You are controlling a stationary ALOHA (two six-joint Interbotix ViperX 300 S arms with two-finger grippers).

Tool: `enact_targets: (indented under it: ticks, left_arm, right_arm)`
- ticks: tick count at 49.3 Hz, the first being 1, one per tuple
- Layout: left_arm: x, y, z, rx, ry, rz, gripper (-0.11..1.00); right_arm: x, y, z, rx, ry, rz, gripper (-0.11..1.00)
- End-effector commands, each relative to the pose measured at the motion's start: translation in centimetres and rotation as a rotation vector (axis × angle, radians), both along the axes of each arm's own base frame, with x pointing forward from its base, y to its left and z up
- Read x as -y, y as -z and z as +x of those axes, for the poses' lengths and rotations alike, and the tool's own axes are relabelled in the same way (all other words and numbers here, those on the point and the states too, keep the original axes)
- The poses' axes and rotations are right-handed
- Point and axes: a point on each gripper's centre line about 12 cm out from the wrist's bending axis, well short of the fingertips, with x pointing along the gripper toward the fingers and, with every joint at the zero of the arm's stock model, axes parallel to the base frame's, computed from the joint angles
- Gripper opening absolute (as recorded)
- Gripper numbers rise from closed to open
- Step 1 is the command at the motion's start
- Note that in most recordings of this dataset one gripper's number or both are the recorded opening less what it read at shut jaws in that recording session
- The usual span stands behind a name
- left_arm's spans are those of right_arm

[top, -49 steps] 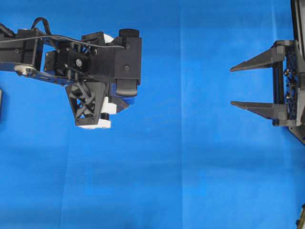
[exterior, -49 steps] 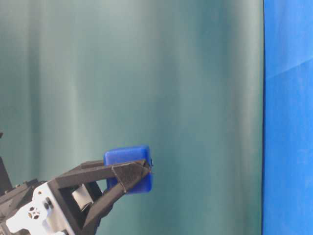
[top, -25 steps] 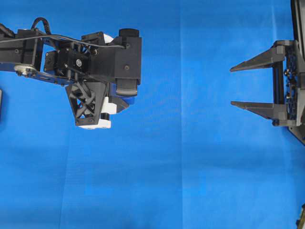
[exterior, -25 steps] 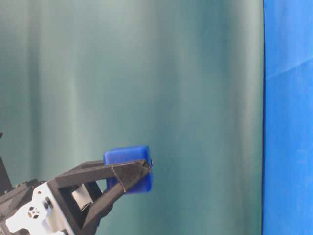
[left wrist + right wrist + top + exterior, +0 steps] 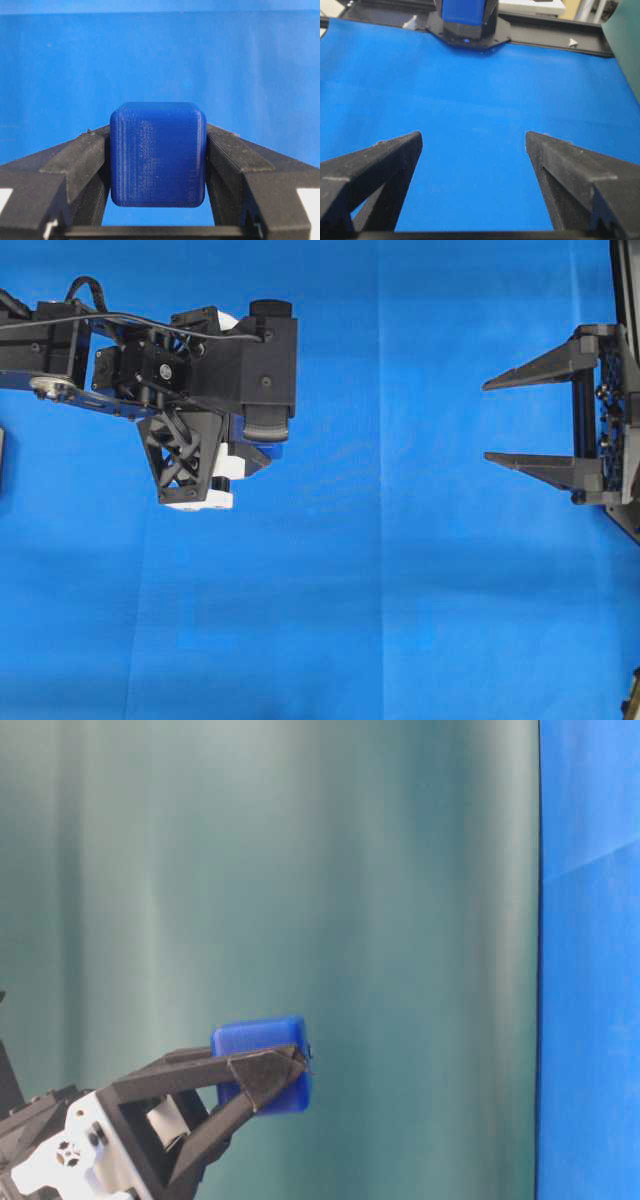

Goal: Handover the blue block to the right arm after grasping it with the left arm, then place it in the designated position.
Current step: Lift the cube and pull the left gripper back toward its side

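The blue block (image 5: 158, 155) is a small royal-blue cube, pinched on both sides between the black fingers (image 5: 75, 160) of my left gripper (image 5: 158, 134), which is shut on it. From table level the block (image 5: 258, 1034) is held up in the air at the fingertips of the left gripper (image 5: 296, 1066). From overhead the left arm (image 5: 150, 370) reaches in from the left and its body hides the block. My right gripper (image 5: 486, 422) waits at the right edge, open wide and pointing left, well apart from the left one. Only cloth shows between the jaws of the right gripper (image 5: 473, 135).
Blue cloth (image 5: 380, 590) covers the table. A teal backdrop (image 5: 350, 900) stands behind the held block. An arm base (image 5: 469, 25) and a black frame rail (image 5: 555, 41) sit at the far table edge in the right wrist view.
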Motion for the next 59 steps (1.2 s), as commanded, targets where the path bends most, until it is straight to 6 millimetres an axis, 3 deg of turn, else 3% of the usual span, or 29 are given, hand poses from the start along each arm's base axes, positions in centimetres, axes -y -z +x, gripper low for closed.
enact_targets:
  ticks: [1, 15, 24, 48, 59]
  left_arm:
    - [0.1, -1.6, -0.3, 0.049, 0.005, 0.003, 0.46]
    - [0.4, -1.6, -0.5, 0.083, 0.012, 0.001, 0.46]
    - [0.6, -2.1, -1.2, 0.238, 0.025, -0.001, 0.46]
    - [0.6, -0.9, -3.8, 0.656, 0.037, -0.011, 0.46]
    - [0.5, -0.4, -5.0, 0.77, 0.035, -0.02, 0.46]
  right_arm:
    - [0.0, -1.1, 0.3, 0.031, 0.001, 0.004, 0.98]
    - [0.0, -1.1, 0.3, 0.032, 0.003, 0.004, 0.98]
    - [0.0, -1.2, 0.3, 0.034, 0.003, 0.004, 0.98]
    - [0.0, -1.3, 0.4, 0.048, 0.002, 0.002, 0.98]
    - [0.0, -1.1, 0.7, 0.049, 0.001, 0.002, 0.98]
